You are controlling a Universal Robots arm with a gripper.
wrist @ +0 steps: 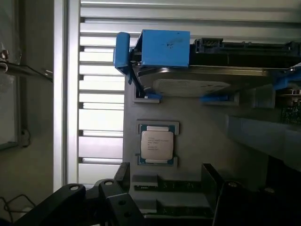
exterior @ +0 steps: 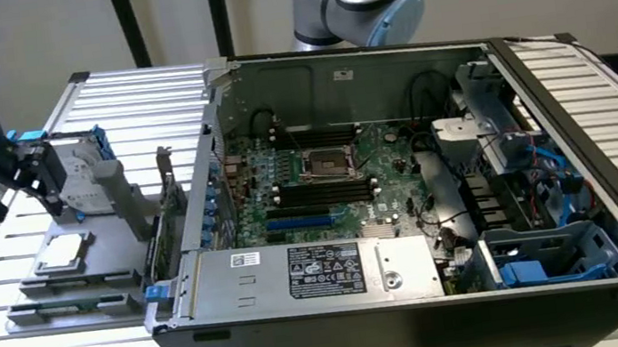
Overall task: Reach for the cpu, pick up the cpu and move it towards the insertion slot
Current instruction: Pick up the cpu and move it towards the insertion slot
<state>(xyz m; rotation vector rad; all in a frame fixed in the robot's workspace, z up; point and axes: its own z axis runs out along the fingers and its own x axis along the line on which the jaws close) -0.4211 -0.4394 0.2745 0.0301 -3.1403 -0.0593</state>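
Fingers (wrist: 75,202) spread, clear of cpu (wrist: 157,147) | cpu flat in tray (wrist: 202,132) recess | hard drive (wrist: 188,87) nearby

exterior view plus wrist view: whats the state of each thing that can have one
cpu, flat in its pocket on the tray, not held
insertion slot, no chip seated
claw, open and empty, above the tray
hard drive, upright on the tray
computer case, open on one side

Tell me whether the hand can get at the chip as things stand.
Probably yes: the hand hangs open above the chip, which lies uncovered on the grey tray; the upright hard drive stands aside.
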